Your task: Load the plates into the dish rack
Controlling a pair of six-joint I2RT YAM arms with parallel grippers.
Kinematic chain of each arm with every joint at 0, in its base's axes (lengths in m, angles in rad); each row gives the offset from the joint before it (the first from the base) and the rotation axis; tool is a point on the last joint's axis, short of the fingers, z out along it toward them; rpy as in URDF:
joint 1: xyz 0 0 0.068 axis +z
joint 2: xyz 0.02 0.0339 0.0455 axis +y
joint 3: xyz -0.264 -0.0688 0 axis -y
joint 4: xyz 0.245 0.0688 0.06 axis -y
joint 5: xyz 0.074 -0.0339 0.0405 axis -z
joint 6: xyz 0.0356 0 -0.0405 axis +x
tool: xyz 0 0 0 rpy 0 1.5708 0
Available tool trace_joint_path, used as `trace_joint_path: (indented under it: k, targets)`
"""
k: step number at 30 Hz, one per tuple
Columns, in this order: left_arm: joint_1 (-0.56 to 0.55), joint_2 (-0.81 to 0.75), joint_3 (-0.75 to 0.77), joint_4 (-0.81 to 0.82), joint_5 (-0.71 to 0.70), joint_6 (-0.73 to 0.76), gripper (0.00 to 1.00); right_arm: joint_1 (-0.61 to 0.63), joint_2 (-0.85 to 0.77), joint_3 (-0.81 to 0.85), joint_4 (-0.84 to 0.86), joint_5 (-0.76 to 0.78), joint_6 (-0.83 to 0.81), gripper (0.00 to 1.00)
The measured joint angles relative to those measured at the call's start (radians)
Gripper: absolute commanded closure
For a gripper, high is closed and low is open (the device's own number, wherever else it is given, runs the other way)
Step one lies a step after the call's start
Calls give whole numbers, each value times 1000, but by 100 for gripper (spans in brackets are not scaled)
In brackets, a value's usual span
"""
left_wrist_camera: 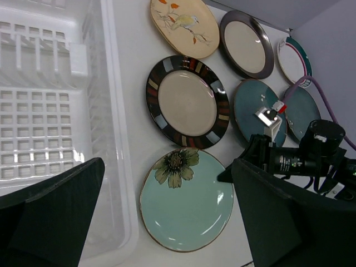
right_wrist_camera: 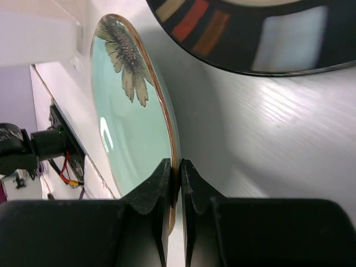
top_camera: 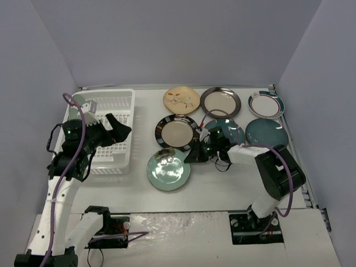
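right gripper [right_wrist_camera: 177, 169]: clamped on the right rim of the teal flowered plate [right_wrist_camera: 133, 128], one finger on each side of the edge.
teal flowered plate: on the table [top_camera: 222, 186], just right of the dish rack [top_camera: 111, 104], nearest of the plates (whether its edge is off the surface I cannot tell).
left gripper [top_camera: 119, 128]: spread wide, holding nothing, hovering over the right part of the dish rack.
dish rack: far left of the table.
striped-rim plate [top_camera: 177, 132]: flat, just beyond the teal flowered plate.
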Motion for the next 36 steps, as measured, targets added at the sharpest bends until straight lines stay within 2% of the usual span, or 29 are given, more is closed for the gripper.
trace_joint_path:
  k: [5,11,16,25,30,36]
  targets:
    - [-126,32,-15,50,-4,-43,3,-79,-100,-35,-12,15,-1,100]
    - [-240,101,-17,107,-38,-63,3,-98,-137,-75,9,-4,35,100]
    - [-290,137,-50,152,-59,-84,3,-130,-212,-93,15,-47,87,100]
    - [-332,214,-83,215,-51,-119,3,-202,-346,-67,163,-113,219,100]
    - [-350,235,-83,265,-21,-140,9,-204,-359,-62,239,-143,287,100]
    - [-360,249,-83,309,13,-161,23,-206,-359,-62,333,-157,362,100]
